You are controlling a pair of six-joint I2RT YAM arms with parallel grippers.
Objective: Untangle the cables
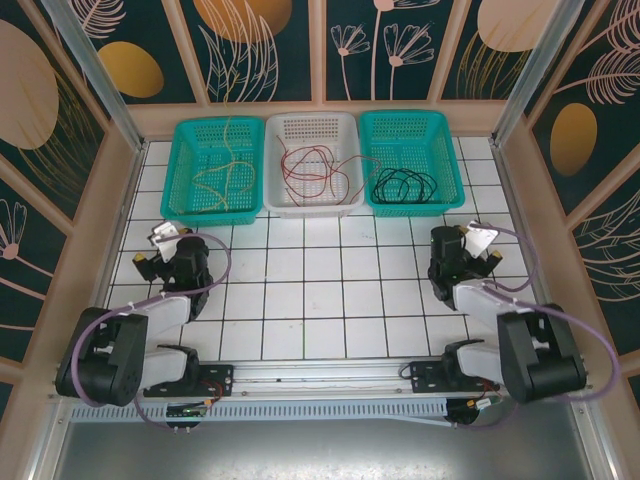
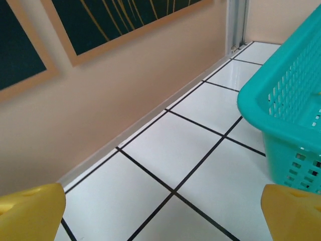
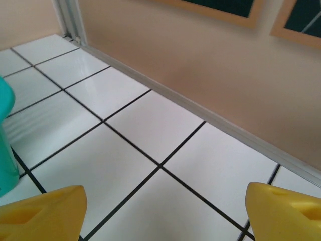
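Observation:
The cables lie apart in three baskets at the back of the table. The yellow cable is in the left teal basket. The red cable is in the white middle basket. The black cable is coiled in the right teal basket. My left gripper hovers over bare tile in front of the left basket, open, its yellow fingertips wide apart with nothing between. My right gripper is open over bare tile near the right wall, holding nothing.
The left basket's teal corner is close on the right in the left wrist view. A teal basket edge shows at the left of the right wrist view. Beige side walls enclose the tiled table. Purple arm cables loop beside both arms.

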